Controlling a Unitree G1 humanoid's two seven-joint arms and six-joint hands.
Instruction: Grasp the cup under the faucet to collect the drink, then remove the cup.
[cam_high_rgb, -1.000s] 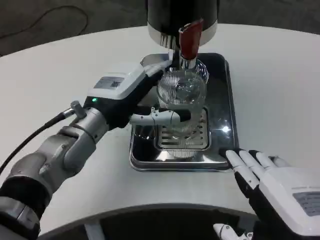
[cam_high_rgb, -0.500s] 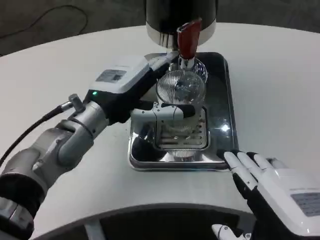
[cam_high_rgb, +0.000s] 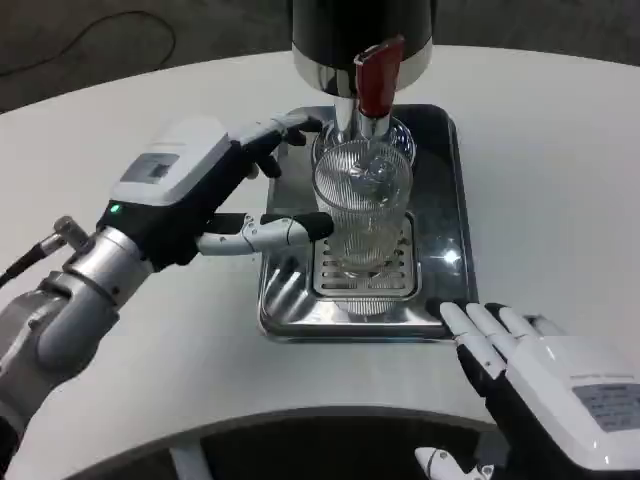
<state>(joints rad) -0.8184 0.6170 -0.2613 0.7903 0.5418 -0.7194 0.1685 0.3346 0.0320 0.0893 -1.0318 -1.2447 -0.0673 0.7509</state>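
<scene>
Surface: white round table (cam_high_rgb: 560, 180), dark floor behind it.
Left hand (cam_high_rgb: 215, 185): comes in from the left, fingers spread and holding nothing; one finger (cam_high_rgb: 275, 232) points at the cup's near left side, whether it touches I cannot tell.
Tray (cam_high_rgb: 455, 215): dark and glossy, with a slotted metal grille (cam_high_rgb: 362, 282).
Cup (cam_high_rgb: 363, 212): clear ribbed glass, upright on the grille under the faucet.
Faucet (cam_high_rgb: 376, 85): red lever on the dark dispenser (cam_high_rgb: 362, 35).
Right hand (cam_high_rgb: 545, 372): hovers over the table by the tray's near right corner, fingers apart, empty.
</scene>
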